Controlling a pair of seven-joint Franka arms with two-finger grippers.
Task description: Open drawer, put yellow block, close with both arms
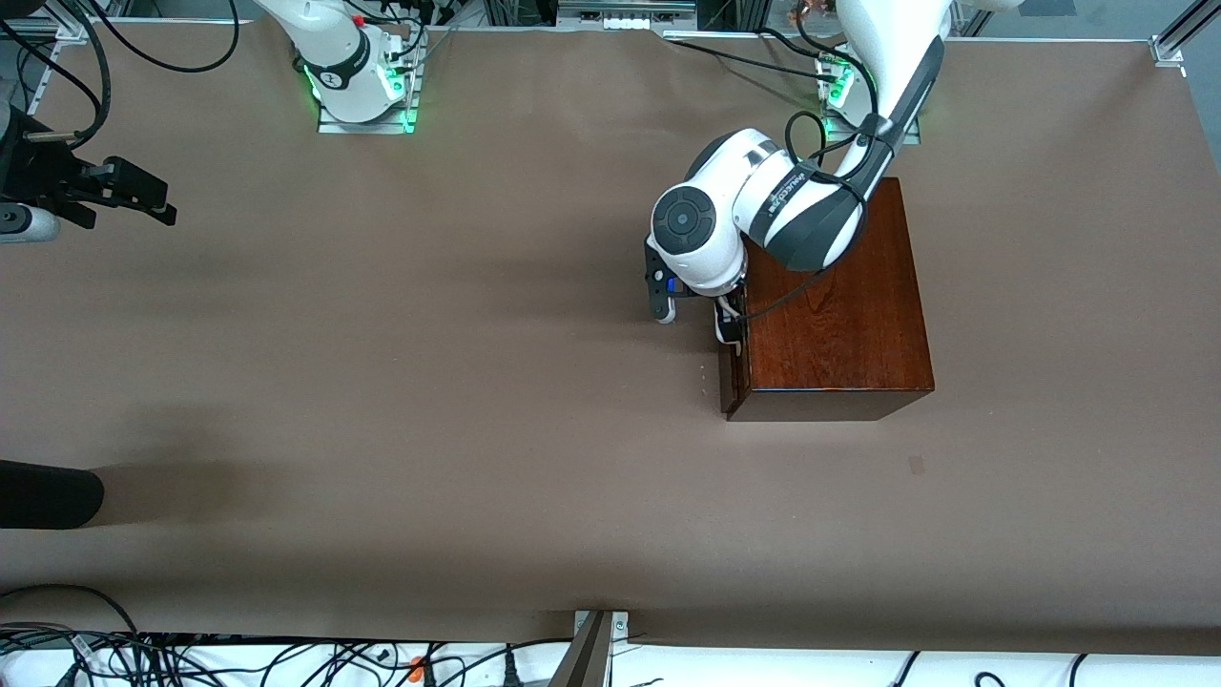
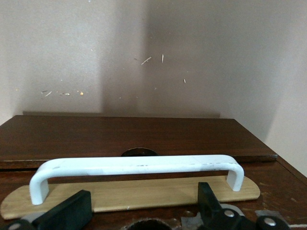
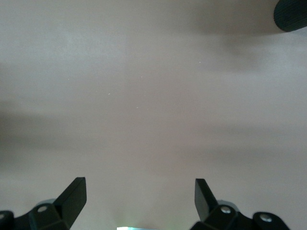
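Observation:
The dark mahogany box (image 1: 839, 315) stands toward the left arm's end of the table. Its drawer (image 1: 732, 380) faces the right arm's end and looks pushed in. In the left wrist view the white loop handle (image 2: 136, 165) runs across a pale-wood plate (image 2: 144, 191) on the drawer front. My left gripper (image 1: 727, 327) (image 2: 144, 207) is right at the handle, open, with both fingers (image 2: 72, 208) on the same side of the bar, spread along its length. My right gripper (image 1: 141, 196) (image 3: 140, 194) hangs open over bare table at the right arm's end and waits. The yellow block is out of view.
A brown mat (image 1: 429, 382) covers the table. A rounded black object (image 1: 48, 494) pokes in at the table's edge toward the right arm's end, nearer to the front camera; the same dark shape (image 3: 292, 14) shows in the right wrist view. Cables (image 1: 286, 658) lie along the near edge.

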